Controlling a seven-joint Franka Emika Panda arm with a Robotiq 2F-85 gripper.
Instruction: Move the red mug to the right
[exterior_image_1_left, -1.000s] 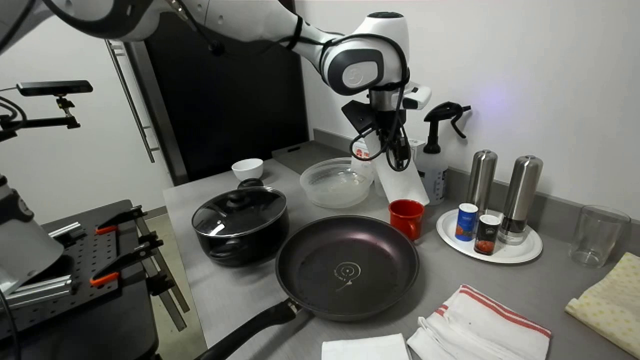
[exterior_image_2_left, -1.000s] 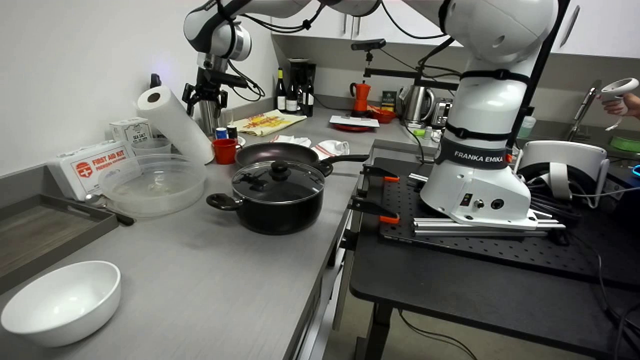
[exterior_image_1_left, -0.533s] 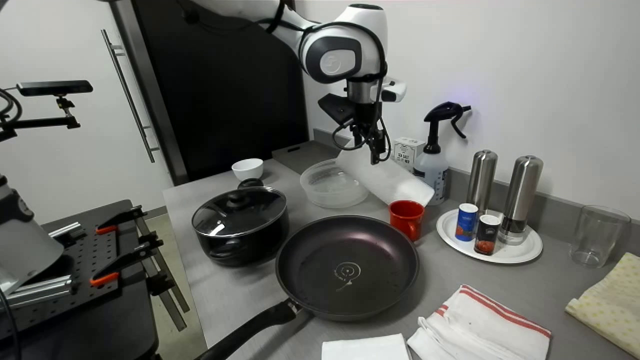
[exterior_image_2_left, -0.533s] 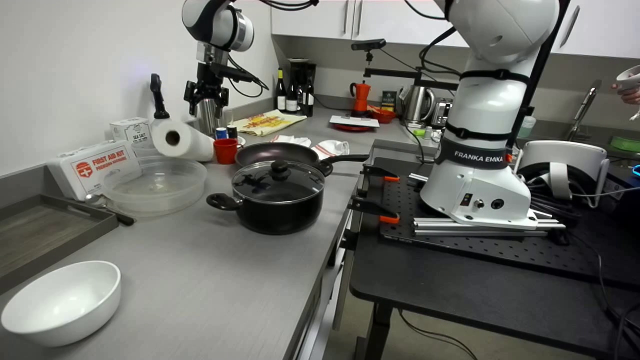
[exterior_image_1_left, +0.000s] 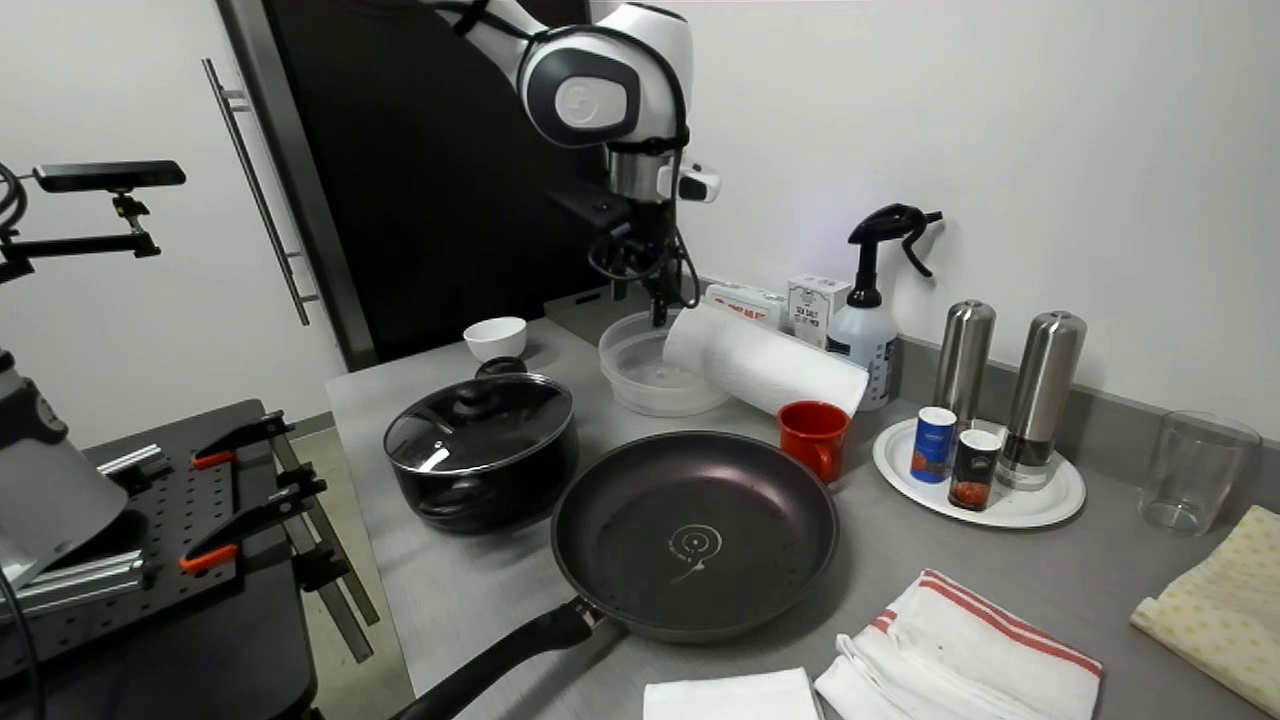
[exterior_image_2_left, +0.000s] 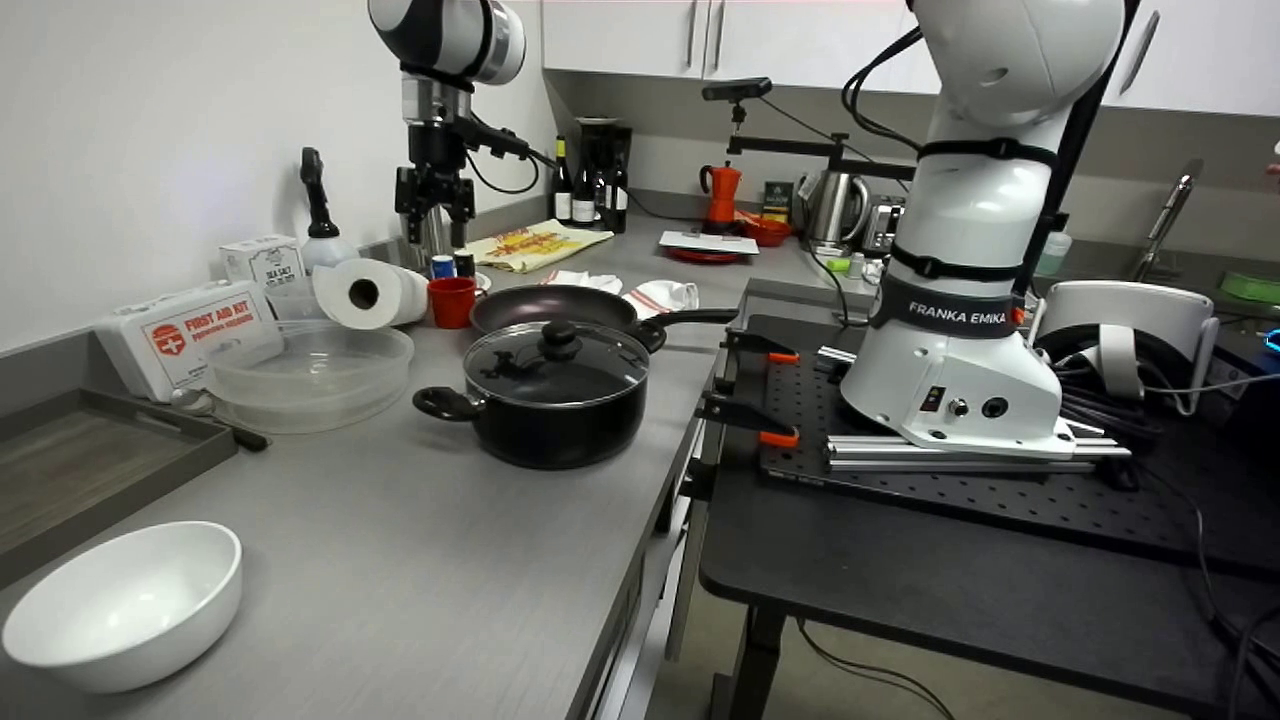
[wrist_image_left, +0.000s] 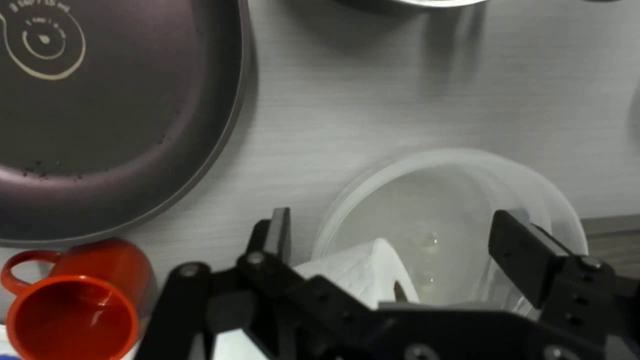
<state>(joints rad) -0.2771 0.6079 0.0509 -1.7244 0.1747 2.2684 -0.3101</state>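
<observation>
One red mug (exterior_image_1_left: 812, 440): standing upright on the grey counter (exterior_image_2_left: 390, 520), just beside the frying pan (exterior_image_1_left: 695, 535), and seemingly done with its move to the right; whether mug and pan are touching, I cannot tell.
Gripper (wrist_image_left: 395, 237): hanging higher than the mug and well apart from it, its fingers (wrist_image_left: 277, 232) standing wide of each other and pinching nothing; backing them away from the mug is looking like the step in hand.
Handle (wrist_image_left: 31, 256): pointing away from the paper roll (exterior_image_1_left: 760, 355), along the line of the spread fingers, so a straddling grip could be landing one finger on it; pinching the mug's wall, one finger inside, would be safer.
Paper roll: lying tipped, one end over a see-through tub (exterior_image_1_left: 660, 398), the other near the mug; a knock would probably be setting it rolling, so backing off clear of it is making sense.
White plate (exterior_image_1_left: 1050, 500): sitting to the mug's right in an exterior view, carrying steel grinders (exterior_image_1_left: 965, 355) and small shakers (exterior_image_1_left: 933, 445); sliding farther would be risking a bump, so leaving the mug where it stands is looking wise.
Arm (exterior_image_1_left: 600, 95): arching down from the top edge in both exterior views, its base (exterior_image_2_left: 955, 390) standing on the black table (exterior_image_2_left: 850, 560) beside the counter.
Wrist (exterior_image_2_left: 432, 100): hanging nearly plumb; the wrist view is showing the mug at lower left, and the fingers are drawing away from it.
</observation>
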